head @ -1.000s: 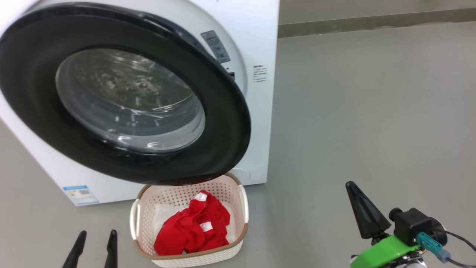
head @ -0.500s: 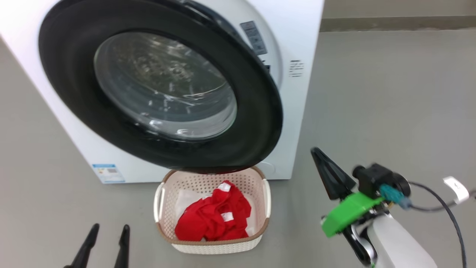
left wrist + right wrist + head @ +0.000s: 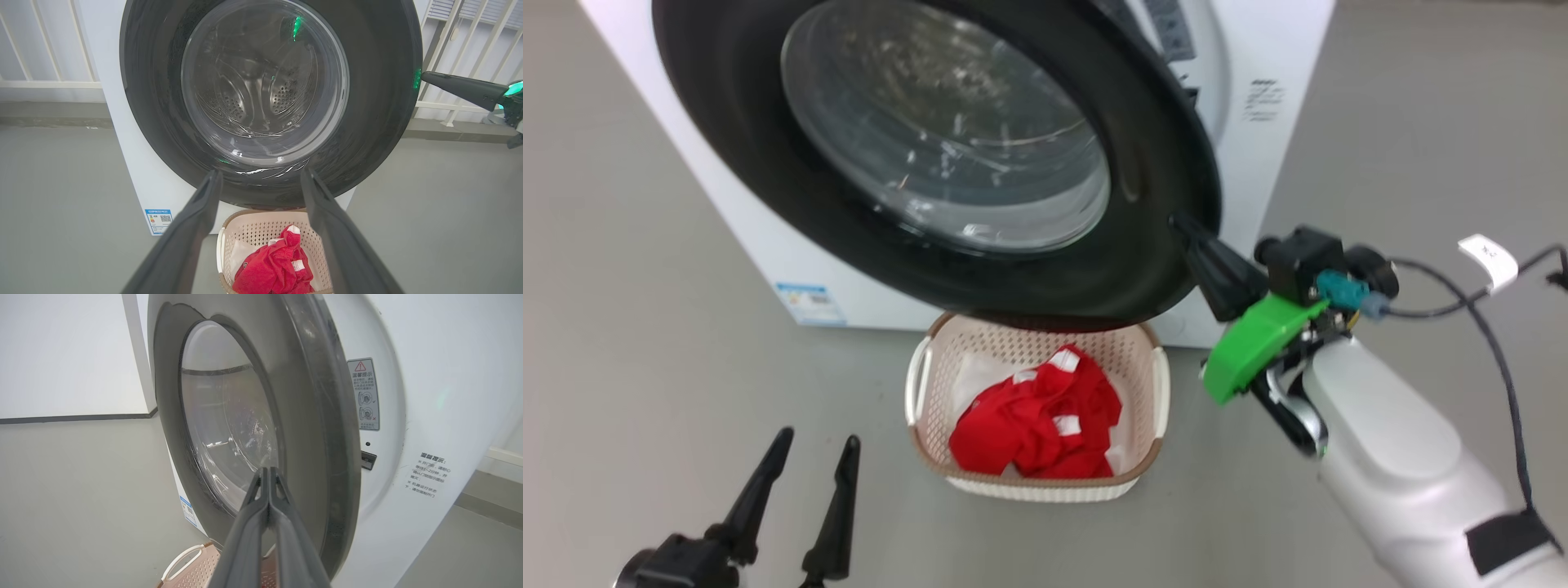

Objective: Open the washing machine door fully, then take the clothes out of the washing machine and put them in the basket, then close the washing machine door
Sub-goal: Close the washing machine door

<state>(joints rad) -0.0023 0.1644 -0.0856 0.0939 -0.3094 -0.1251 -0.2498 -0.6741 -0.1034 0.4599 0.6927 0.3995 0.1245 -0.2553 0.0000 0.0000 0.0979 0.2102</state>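
Saw left gripper low at near left over grey floor, fingers spread wide, nothing between them; judged it parked there to stay clear of the door's swing. Saw washing machine standing far behind, white, blue sticker low on its front. Noted washing machine door hanging ajar before it, apparently hinged at left, free edge at right, with a gap between rim and cabinet in the right wrist view. Looked through the glass at bare steel drum, found no red inside. Found basket on the floor just under the door's lower rim, set close, likely for a short drop from the drum. Found clothes heaped inside it, red, white labels up. Read unloading as done, closing as the step in hand. Saw right gripper at right, fingers pressed together on nothing, tip at the door's free edge; couldn't tell touching or just beside. Judged pincer shut to make one stiff poker for pushing the door home.
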